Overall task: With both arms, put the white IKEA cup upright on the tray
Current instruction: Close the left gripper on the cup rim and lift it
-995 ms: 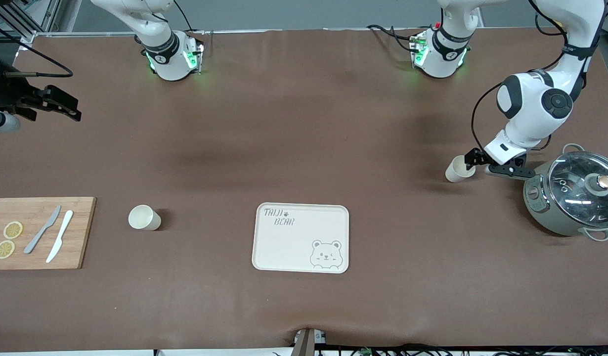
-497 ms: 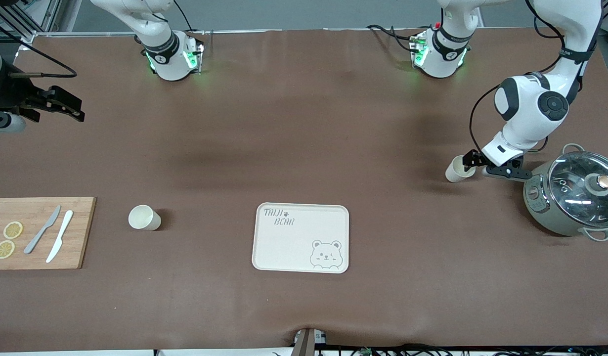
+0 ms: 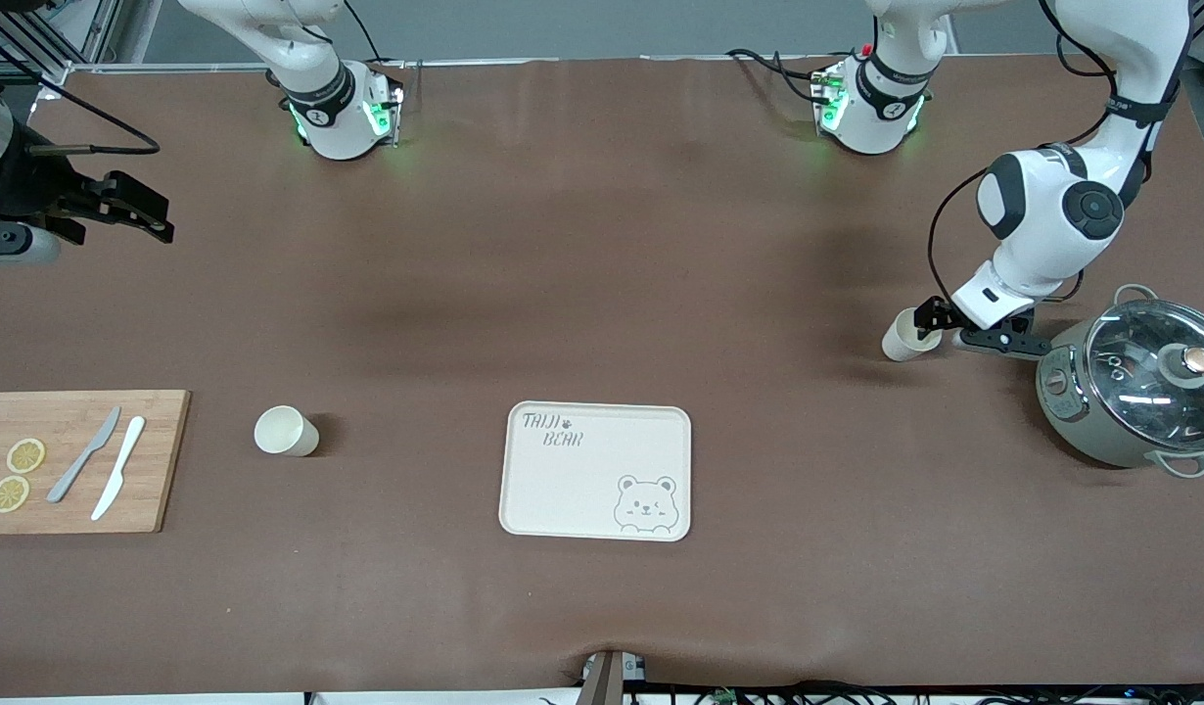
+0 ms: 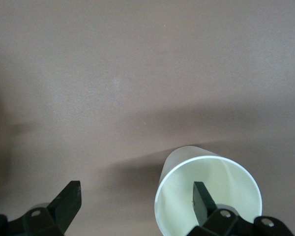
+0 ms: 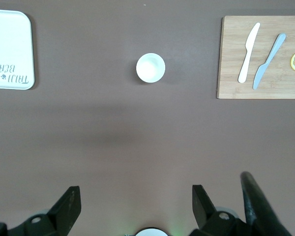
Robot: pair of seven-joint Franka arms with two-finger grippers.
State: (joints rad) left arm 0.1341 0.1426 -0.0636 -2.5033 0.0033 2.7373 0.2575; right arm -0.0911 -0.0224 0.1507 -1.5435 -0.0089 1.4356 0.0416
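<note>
Table (image 3: 602, 294): brown mat, both arms based along its robot edge.

Tray (image 3: 596, 471): flat, cream, long axis running between the two arms' ends of the table; the bear face sits at its 5 o'clock corner in the front view, lettering at 11 o'clock.

Pot (image 3: 1131, 382): grey, glass-lidded, at the left arm's end.

Cutting board (image 3: 73, 460): at the right arm's end, carrying two knives and two lemon slices.

Cup one (image 3: 908, 335): white, upright, mouth up, near the pot. The left gripper (image 3: 964, 328) is down at it with fingers spread — the left wrist view shows one finger (image 4: 202, 199) inside the rim and the other outside, clear of the wall, which the front view does not reveal.

Cup two (image 3: 284, 431): white, upright, between board and tray; the right wrist view looks straight into its mouth.

Right gripper (image 3: 122, 208): aloft over the mat at the right arm's end, fingers spread, holding nothing.
</note>
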